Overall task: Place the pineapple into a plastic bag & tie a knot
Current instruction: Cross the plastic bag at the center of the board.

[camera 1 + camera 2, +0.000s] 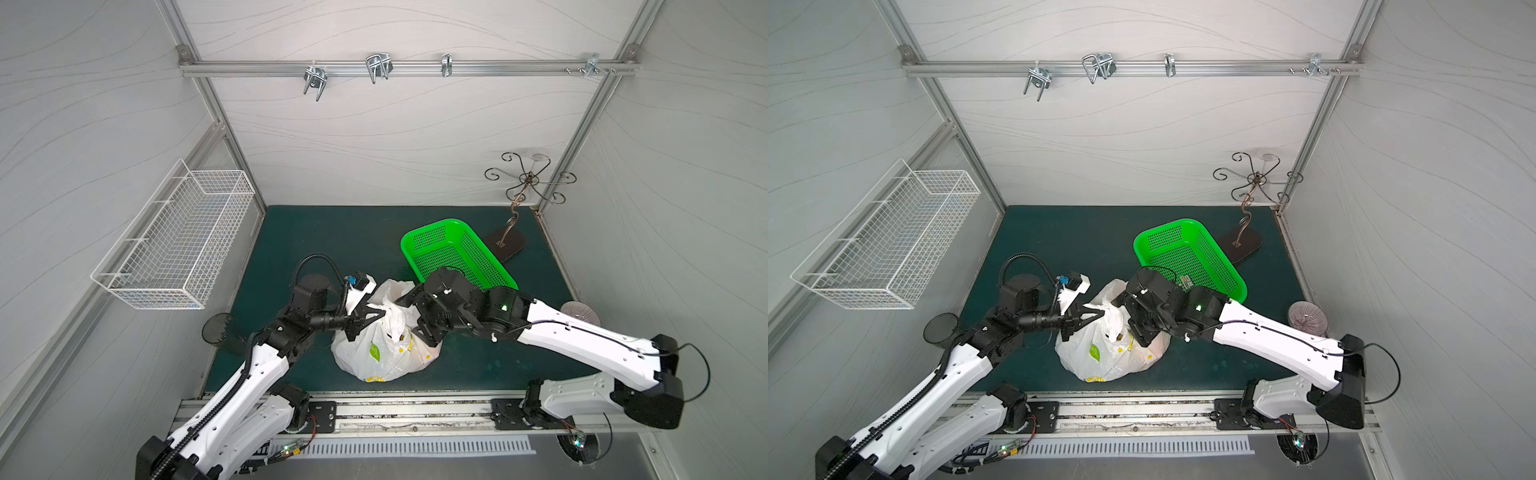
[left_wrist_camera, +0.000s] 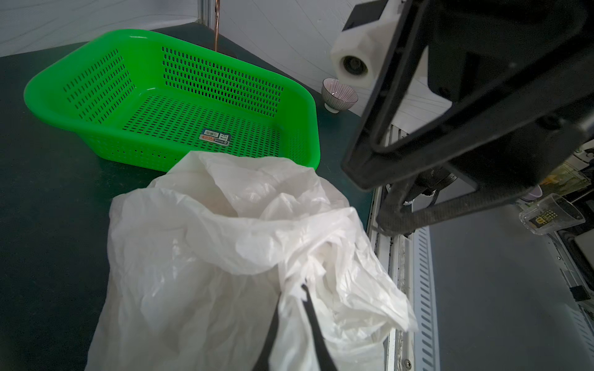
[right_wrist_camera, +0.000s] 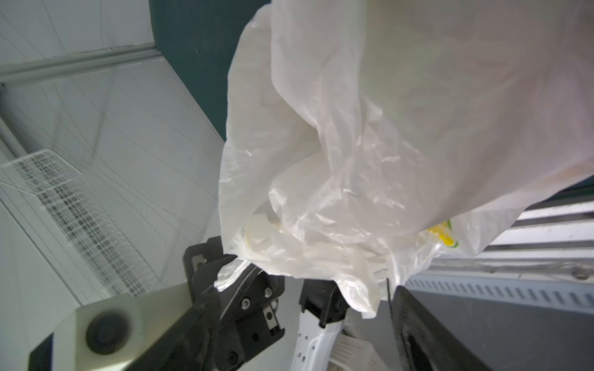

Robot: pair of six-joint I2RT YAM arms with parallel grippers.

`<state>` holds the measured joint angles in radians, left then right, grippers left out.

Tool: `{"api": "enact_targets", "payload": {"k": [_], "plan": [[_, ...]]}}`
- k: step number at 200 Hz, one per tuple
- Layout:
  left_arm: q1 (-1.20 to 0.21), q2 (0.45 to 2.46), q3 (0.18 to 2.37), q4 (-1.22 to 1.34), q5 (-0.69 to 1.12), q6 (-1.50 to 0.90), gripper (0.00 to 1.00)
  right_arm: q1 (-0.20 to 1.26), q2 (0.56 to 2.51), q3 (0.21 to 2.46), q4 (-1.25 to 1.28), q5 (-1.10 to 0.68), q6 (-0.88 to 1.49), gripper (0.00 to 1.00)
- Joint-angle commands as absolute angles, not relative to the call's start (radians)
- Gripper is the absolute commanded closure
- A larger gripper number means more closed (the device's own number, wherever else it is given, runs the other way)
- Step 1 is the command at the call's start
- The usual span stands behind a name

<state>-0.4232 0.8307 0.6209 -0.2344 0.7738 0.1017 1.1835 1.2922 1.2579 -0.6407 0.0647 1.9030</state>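
The dark green tabletop [image 1: 332,241] fills the floor of the enclosure, with a white wire basket [image 1: 174,249] hung on the wall at the robot's left. On the right half of the tabletop, towards the back, sits a green perforated tray [image 1: 430,241] with only a sticker label on its floor, as the left wrist view shows.

In front of the tray, near the middle of the front edge, the plastic bag [image 1: 382,353] rests on the tabletop. It is bulging and crinkled, with a green leaf print and yellow prints facing the front. The two arms meet over its top.

The left gripper [image 1: 380,312] reaches in from the left, its jaws clenched on a bunched strip of the bag's white film – the left wrist view shows the pinch closely. The right gripper [image 1: 415,321] is at the bag's right shoulder, its jaws spread wide, one finger behind the bag's raised mouth and one in front.

A small striped bowl [image 1: 579,311] stands at the right edge, and a dark tumbler [image 1: 218,328] at the left.
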Motion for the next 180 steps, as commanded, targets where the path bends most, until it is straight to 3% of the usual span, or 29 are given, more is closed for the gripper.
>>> {"api": "enact_targets", "payload": {"k": [1, 180], "plan": [[-0.419, 0.818, 0.647, -0.193, 0.773, 0.112, 1.0, 1.202, 1.304, 1.248, -0.556, 0.067, 2.062, 0.14], [-0.419, 0.816, 0.644, -0.186, 0.78, 0.1, 1.0, 1.198, 1.422, 1.169, -0.363, 0.113, 2.072, 0.19]]}}
